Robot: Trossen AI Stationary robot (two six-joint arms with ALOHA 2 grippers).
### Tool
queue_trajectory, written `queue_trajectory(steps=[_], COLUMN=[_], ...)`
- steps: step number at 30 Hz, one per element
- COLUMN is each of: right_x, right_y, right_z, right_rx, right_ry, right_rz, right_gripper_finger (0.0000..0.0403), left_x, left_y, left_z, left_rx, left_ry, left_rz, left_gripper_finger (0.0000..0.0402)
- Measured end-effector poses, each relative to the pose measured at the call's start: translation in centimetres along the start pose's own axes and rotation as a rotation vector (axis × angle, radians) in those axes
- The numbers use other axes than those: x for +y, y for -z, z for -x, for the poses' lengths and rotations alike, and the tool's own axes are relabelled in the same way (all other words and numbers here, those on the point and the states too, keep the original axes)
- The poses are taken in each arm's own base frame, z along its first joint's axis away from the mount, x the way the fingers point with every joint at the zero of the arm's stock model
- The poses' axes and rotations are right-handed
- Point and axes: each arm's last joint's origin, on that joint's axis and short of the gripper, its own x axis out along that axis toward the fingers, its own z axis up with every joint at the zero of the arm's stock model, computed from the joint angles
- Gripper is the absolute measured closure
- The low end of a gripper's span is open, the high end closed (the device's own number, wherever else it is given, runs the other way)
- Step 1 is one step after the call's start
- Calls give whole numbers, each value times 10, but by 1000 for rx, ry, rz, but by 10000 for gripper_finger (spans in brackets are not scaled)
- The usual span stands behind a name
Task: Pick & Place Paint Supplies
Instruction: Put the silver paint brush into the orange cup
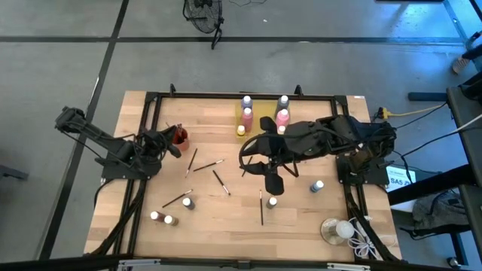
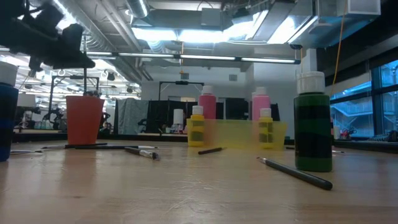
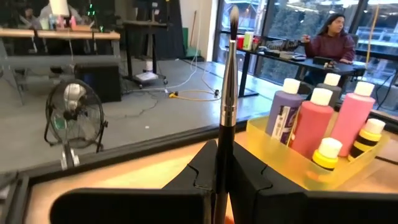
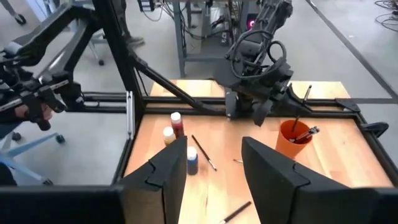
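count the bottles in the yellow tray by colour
In the yellow tray:
purple bottle: 1
pink bottles: 2
small yellow bottles: 2
dark bottle at the back, colour unclear: 1
total: 6

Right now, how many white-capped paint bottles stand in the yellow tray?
6 in the translucent yellow plastic tray: one purple, one darker behind it, two pink, two small yellow; more may hide.

Left pincer (image 3: 224, 186) clamps upright paintbrush (image 3: 227, 106); bottle tray (image 3: 292, 167) beyond.
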Motion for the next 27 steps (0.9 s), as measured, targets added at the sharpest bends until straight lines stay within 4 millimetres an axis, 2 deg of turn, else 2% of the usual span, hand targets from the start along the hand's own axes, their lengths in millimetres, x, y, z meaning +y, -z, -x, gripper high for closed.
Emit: queue_trajectory(steps=[4, 9, 16, 27], right_x=[0, -1, -12, -33], right_y=[1, 4, 2, 0], right_z=[0, 0, -2, -5], right_rx=[15, 42, 43, 50], right_ry=[2, 3, 32, 86], right_rz=[32, 104, 178, 162], right_gripper_finger=[247, 247, 247, 247], left_x=[6, 9, 8, 9], left_y=[14, 21, 24, 23], left_z=[-3, -5, -8, -8], left_rx=[5, 14, 106, 82], left_ry=[-22, -42, 11, -8], left_rz=[22, -3, -84, -113], left_gripper_finger=[389, 385, 374, 366])
